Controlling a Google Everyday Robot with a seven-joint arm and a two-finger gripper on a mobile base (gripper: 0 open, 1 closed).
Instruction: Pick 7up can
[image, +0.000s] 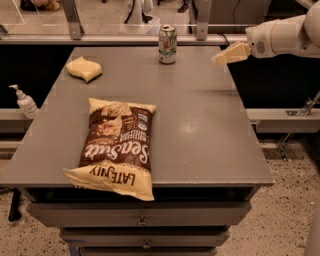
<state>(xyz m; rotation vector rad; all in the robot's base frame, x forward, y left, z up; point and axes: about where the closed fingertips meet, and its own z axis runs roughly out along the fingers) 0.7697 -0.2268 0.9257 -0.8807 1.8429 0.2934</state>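
Presently on record, one grey flat-topped table (210, 130) with metal drawers (142, 216) beneath its front edge.

Item 1: small cylindrical 7up can (167, 44), silver-white and green with a metal top. It stands upright at the far edge of the table, near the middle of that edge, and nothing touches it.

Item 2: cream-coloured two-finger gripper (228, 54) on a white robot arm (282, 36). The arm enters from the upper right. The gripper hangs over the far right corner of the table, pointing left toward the can, to the can's right and apart from it. It holds nothing, and whether it is open or closed cannot be told.

Item 3: large brown and pale yellow chip bag (117, 145), lying flat at the front left, its bottom end overhanging the front edge.

Item 4: yellow wavy-edged sponge (84, 68), far left of the tabletop, well apart from the can.

Item 5: white pump bottle (25, 102), off the table on a ledge to the left.
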